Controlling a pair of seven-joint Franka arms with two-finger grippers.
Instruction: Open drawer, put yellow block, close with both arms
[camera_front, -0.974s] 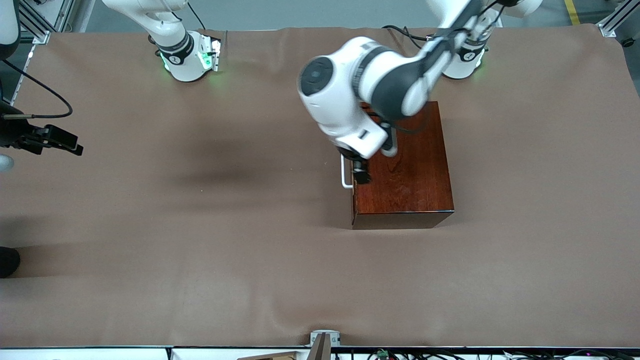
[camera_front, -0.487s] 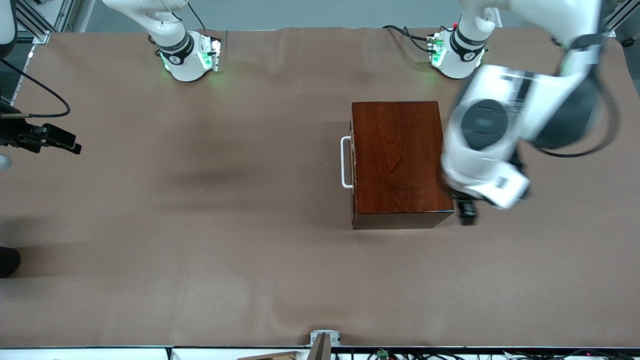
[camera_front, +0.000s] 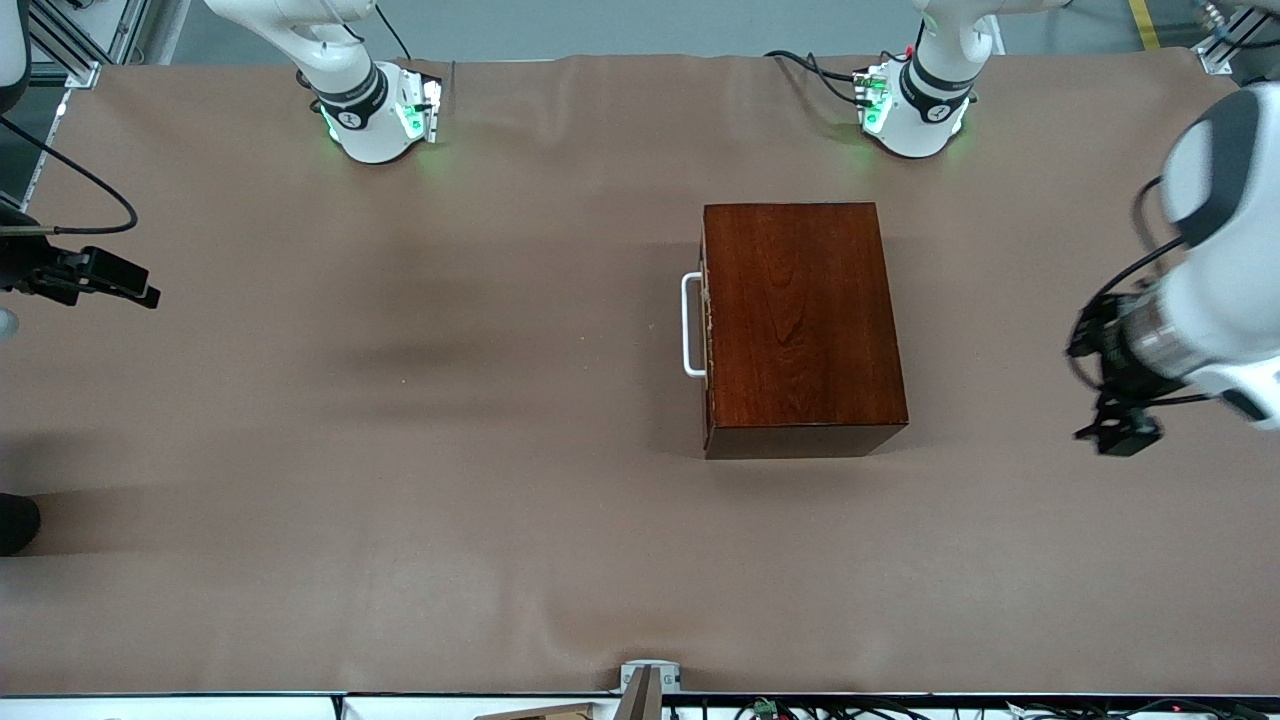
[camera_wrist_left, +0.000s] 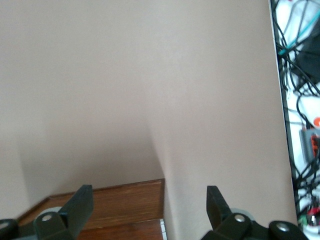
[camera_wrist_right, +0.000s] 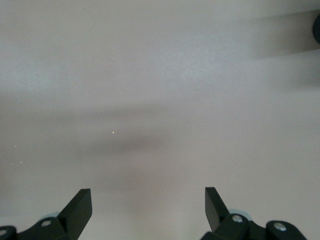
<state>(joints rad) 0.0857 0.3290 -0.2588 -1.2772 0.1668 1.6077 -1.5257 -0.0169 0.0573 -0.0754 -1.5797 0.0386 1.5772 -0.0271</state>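
The dark reddish-brown wooden box (camera_front: 800, 320) stands mid-table, toward the left arm's end. Its drawer is shut, and the white U-shaped handle (camera_front: 688, 325) faces the right arm's end. The yellow block is out of view. My left gripper (camera_front: 1118, 435) is open and empty, in the air over bare table at the left arm's end, well apart from the box. In the left wrist view, the left gripper (camera_wrist_left: 148, 194) has a corner of the box (camera_wrist_left: 115, 207) below it. My right gripper (camera_front: 105, 280) hangs at the right arm's end; the right wrist view shows the right gripper (camera_wrist_right: 146, 195) open over bare table.
A brown cloth (camera_front: 400, 500) covers the table. A metal bracket (camera_front: 648, 680) sits at the table edge nearest the front camera. Cables (camera_wrist_left: 302, 110) lie past the table edge in the left wrist view.
The left arm swung from over the drawer handle, across the box, out to the left arm's end of the table. The drawer stays shut. The right gripper barely moved.
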